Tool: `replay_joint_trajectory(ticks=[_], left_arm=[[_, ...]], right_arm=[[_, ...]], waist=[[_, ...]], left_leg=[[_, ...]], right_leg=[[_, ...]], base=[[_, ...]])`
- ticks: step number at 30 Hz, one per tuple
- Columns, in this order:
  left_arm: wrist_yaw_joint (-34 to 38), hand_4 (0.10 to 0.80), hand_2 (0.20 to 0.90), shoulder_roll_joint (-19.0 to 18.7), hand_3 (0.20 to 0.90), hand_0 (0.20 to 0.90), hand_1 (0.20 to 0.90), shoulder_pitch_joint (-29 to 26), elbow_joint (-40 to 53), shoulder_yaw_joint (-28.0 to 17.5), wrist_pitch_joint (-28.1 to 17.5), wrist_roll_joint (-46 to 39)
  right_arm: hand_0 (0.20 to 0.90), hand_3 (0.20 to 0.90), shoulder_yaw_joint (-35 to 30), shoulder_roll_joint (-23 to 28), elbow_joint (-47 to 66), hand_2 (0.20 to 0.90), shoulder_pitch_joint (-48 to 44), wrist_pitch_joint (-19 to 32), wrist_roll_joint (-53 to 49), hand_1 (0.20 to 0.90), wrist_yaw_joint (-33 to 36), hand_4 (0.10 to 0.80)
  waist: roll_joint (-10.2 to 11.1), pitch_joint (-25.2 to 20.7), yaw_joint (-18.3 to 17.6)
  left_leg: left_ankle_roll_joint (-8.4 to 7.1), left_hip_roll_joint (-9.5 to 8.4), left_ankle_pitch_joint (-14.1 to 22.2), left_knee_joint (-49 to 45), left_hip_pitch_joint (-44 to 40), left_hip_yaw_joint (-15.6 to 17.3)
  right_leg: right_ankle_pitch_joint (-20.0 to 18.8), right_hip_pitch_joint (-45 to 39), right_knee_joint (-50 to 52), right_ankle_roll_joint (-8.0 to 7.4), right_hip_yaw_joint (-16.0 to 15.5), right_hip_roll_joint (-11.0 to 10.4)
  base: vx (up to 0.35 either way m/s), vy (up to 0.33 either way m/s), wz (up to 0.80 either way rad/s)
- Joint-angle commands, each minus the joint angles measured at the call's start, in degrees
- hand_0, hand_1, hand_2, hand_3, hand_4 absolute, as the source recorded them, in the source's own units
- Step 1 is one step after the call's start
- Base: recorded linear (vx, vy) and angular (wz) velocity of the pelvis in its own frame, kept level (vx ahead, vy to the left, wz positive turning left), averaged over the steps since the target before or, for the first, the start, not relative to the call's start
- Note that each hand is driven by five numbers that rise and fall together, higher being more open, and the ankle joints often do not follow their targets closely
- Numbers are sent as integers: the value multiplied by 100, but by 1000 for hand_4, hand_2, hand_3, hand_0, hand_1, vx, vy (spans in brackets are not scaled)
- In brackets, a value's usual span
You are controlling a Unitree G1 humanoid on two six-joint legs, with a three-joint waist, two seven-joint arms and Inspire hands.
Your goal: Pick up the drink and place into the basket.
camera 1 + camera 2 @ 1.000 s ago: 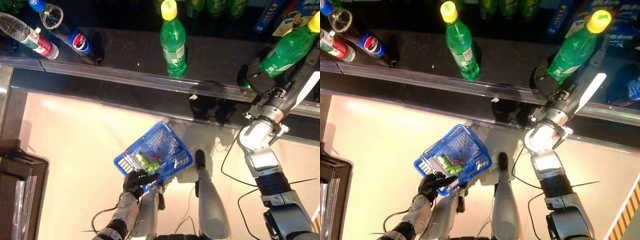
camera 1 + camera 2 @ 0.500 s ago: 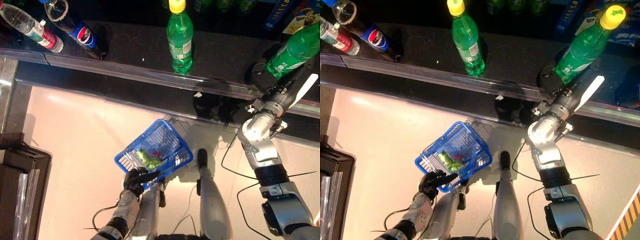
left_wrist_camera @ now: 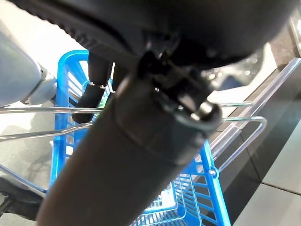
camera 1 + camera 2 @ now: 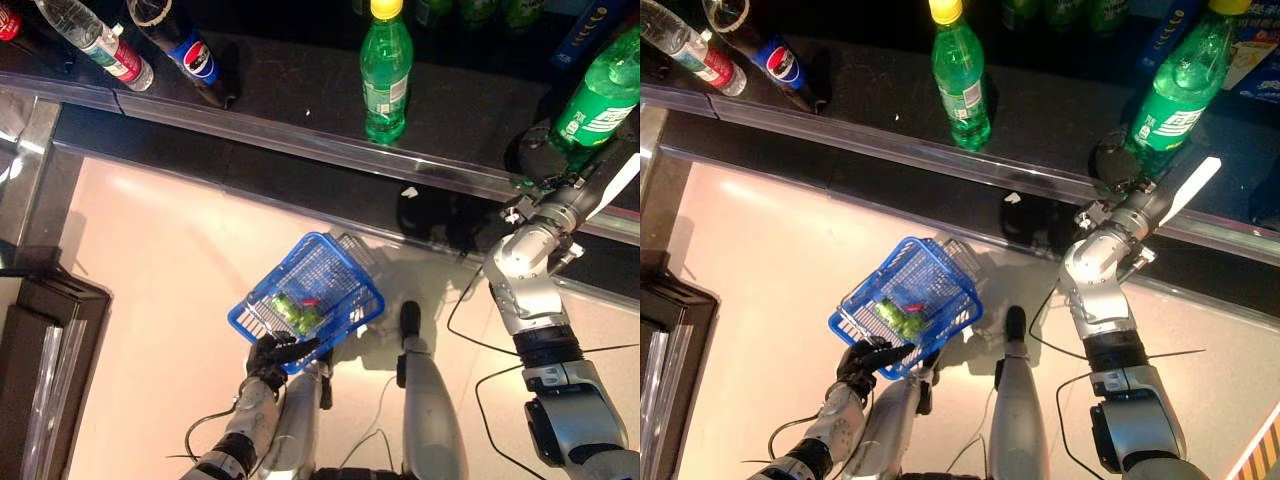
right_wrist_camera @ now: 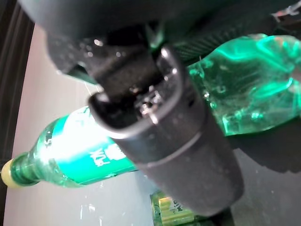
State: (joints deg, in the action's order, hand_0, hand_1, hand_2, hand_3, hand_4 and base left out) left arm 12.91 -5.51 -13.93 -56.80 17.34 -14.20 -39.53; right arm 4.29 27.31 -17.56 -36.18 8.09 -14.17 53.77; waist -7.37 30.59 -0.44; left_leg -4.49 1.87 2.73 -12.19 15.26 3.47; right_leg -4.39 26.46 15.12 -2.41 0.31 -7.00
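Observation:
A large green bottle [image 4: 600, 100] with a yellow cap stands tilted at the right end of the dark shelf [image 4: 460, 110]. My right hand [image 4: 545, 165] is shut round its lower part. In the right wrist view my thumb [image 5: 164, 132] lies across the green bottle [image 5: 80, 150]. My left hand [image 4: 268, 357] is shut on the thin wire handles [image 3: 47, 110] of the blue basket [image 4: 269, 278], which hangs low in front at the left. Green drinks [image 4: 293, 310] lie in the basket.
A smaller green bottle [image 4: 385, 70] stands at the shelf's middle. A cola bottle [image 4: 190, 50] and a water bottle [image 4: 100, 40] lean at its far left. A clear rail [image 4: 300, 150] runs along the shelf's front edge. A dark cabinet [image 4: 40, 350] stands at the left.
The whole picture has shifted to the right, so the camera has moved. My right hand stays on the green bottle's lower part. The blue basket hangs as before.

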Motion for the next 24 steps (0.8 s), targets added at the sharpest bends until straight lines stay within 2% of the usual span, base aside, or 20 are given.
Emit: replay_joint_trajectory(ticks=[1,7,10,16,24], left_arm=[[107,100,300,-581,200,300,300,781,195,-250,-451,-35],[6,100,300,-607,200,300,300,949,230,-476,-598,-78],[81,100,300,-619,200,300,300,1052,276,-570,-738,187],[222,100,300,-699,200,300,300,1265,501,-810,-774,478],[62,100,300,-756,200,300,300,1558,1035,-1077,-925,485]], right_arm=[[300,200,-517,573,1001,300,-309,709,462,300,9,100],[300,200,-648,627,1580,300,145,798,713,300,-278,100],[300,200,-675,571,1890,300,439,852,885,300,-502,100],[300,200,-703,494,2603,300,1116,1032,856,300,-986,100],[300,200,-604,565,3229,300,1751,864,3,300,-2486,100]], waist=[[157,-91,-74],[222,-342,-145],[286,-515,-179],[570,-903,-201],[786,-1452,-175]], left_leg=[[143,-10,-397,-840,315,-393],[102,63,-366,-810,15,-301],[89,80,-333,-793,-134,-283],[98,186,-195,-640,-494,-148],[106,267,-48,-308,-1045,-67]], right_leg=[[620,-583,533,221,-407,-165],[725,-905,484,237,-408,-185],[761,-1090,416,230,-379,-178],[776,-1522,174,172,-362,-165],[819,-2164,-186,105,-306,-97]], base=[[-11,60,3],[21,71,1],[70,67,1],[72,8,2],[115,35,-3]])
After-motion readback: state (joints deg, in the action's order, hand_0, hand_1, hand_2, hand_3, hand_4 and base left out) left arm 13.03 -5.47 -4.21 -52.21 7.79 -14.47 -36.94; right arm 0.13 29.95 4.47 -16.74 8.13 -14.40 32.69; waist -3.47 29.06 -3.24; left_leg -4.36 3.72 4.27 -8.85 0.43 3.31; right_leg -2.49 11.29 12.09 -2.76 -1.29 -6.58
